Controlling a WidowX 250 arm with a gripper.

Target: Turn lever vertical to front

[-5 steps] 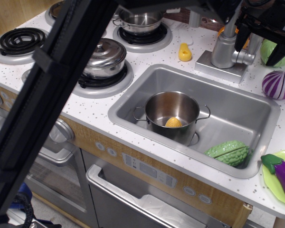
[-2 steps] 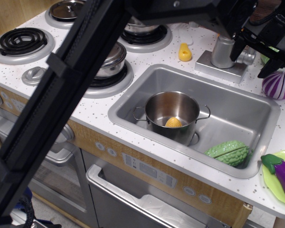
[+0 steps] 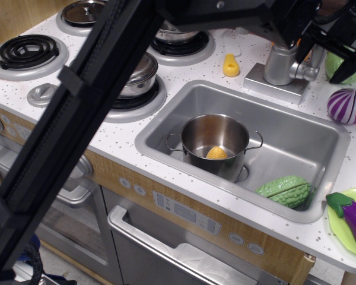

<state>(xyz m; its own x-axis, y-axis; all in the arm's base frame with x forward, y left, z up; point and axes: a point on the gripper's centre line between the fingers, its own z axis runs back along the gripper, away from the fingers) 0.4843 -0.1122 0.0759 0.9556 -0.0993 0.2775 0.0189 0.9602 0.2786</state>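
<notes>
While our black gripper hovers at the tap behind the sink, its jaws straddle the silver lever; we cannot tell whether they grip it.

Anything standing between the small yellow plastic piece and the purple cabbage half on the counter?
Yes: the grey tap on its square plate, with the black gripper at it.

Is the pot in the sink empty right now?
No: the pot standing in the sink holds a small yellow piece on its bottom.
</notes>
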